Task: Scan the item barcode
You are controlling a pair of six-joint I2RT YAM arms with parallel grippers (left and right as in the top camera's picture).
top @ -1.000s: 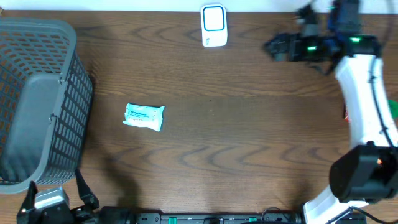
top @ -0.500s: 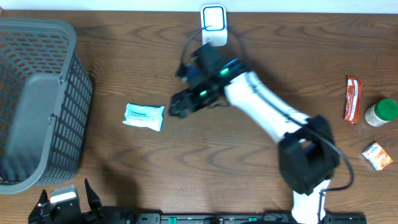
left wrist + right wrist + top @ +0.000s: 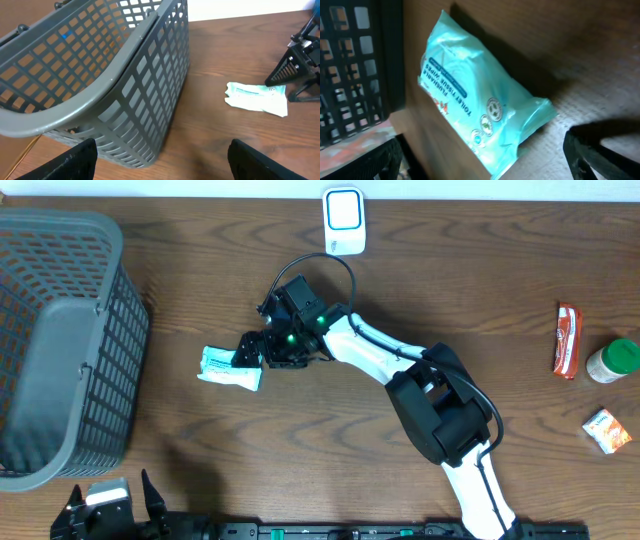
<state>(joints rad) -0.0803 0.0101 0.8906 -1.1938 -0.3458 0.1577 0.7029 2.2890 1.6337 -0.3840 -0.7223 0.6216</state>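
The item is a pale turquoise tissue packet lying flat on the wooden table, left of centre. In the right wrist view the packet fills the middle, printed side up; no barcode shows. My right gripper hovers at the packet's right end, open, its fingers wide to either side of it. The left wrist view shows the packet with the right gripper beside it. A white scanner stands at the table's back edge. My left gripper waits open at the front left, its own view showing nothing between the fingers.
A large grey mesh basket fills the left side and looms close in the left wrist view. At the far right lie a red snack bar, a green-lidded jar and a small orange box.
The right arm has swung from the back right corner across the table to the packet, its jaws open throughout. The left gripper has barely shifted.
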